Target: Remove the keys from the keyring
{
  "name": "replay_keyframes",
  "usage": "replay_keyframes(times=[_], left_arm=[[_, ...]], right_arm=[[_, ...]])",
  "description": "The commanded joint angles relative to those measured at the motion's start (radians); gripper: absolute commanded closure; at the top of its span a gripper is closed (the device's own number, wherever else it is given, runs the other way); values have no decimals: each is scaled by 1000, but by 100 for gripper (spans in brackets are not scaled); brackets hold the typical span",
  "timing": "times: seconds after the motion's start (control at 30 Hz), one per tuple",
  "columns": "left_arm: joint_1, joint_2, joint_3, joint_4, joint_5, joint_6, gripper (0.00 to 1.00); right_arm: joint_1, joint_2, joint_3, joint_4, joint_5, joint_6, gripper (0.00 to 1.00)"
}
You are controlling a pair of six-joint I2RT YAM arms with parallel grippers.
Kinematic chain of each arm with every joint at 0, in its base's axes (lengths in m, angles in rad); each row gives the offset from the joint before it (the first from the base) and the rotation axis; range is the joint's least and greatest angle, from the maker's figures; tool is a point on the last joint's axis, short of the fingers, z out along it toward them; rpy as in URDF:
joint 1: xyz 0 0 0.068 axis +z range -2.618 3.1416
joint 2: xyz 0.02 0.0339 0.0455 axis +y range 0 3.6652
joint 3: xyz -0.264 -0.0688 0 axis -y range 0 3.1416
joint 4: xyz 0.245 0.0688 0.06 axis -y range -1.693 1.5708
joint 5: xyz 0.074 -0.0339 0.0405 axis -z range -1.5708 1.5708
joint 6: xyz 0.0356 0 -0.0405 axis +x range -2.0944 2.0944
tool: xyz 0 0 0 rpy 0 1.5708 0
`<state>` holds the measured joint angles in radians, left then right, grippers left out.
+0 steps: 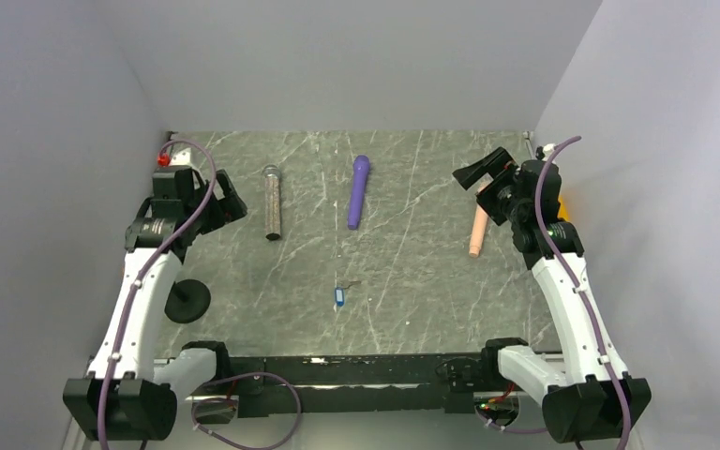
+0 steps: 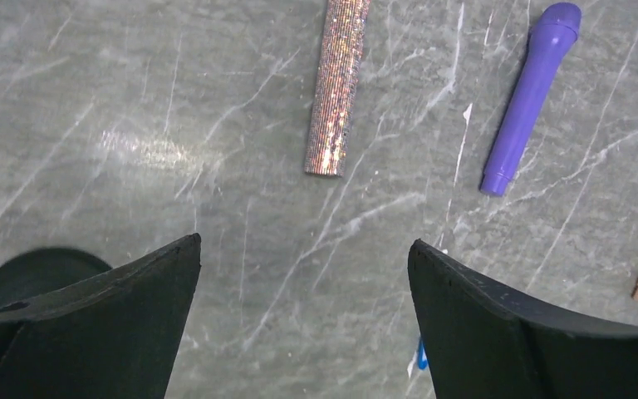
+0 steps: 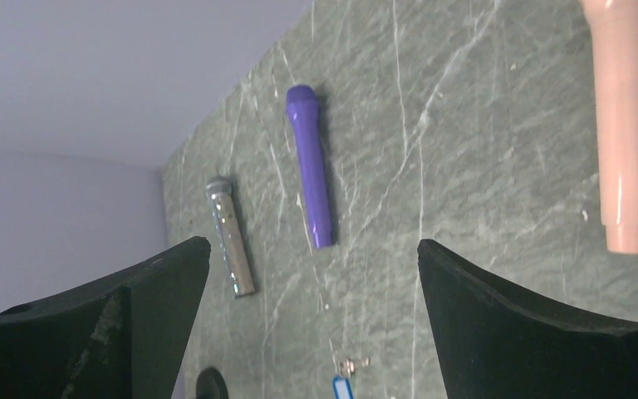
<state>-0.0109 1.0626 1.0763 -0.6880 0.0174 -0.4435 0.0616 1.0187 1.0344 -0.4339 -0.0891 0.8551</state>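
Both the left pincer (image 2: 303, 249) and the right pincer (image 3: 311, 249) hang released and empty, well apart from the keyring (image 1: 339, 298), which lies near the front middle of the bench (image 1: 412, 281) with the keys (image 3: 349, 366) at its far end. The keys look thin and flat, so a broad pincer may skid off them or shove the whole keyring along. The bench is smooth, faintly glossy grey-green stone with pale veins; plain pale walls (image 1: 337, 66) enclose three sides

Three wands (purple (image 1: 358, 192), glittery (image 1: 272, 202), peach (image 1: 477, 232)), one keyring (image 1: 339, 298), one black disc (image 1: 187, 300)
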Motion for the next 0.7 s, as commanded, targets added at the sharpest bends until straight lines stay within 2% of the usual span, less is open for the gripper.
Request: replay_keyframes(times=[0.0,0.23,0.33,0.5,0.57,0.67], left_arm=[[0,-104,-6,-79,29,-43,2],[-4,-257,-132,-60,128,-124,2],[-43,-307,-198,-56,129,-149,2],[-195,-371,-303,0,82,-193,1],[-281,-351,-325,6,34,-211,1],[-405,-298,-358,50,0,-234,7]], right_arm=[[9,-46,3,-99,-62,-33,0],[31,-84,-8,-117,-117,-55,0],[38,-95,-11,-117,-134,-56,0],[39,-103,-25,-111,-152,-48,0],[40,-101,-26,-108,-158,-42,0],[40,-96,-21,-117,-160,-49,0]])
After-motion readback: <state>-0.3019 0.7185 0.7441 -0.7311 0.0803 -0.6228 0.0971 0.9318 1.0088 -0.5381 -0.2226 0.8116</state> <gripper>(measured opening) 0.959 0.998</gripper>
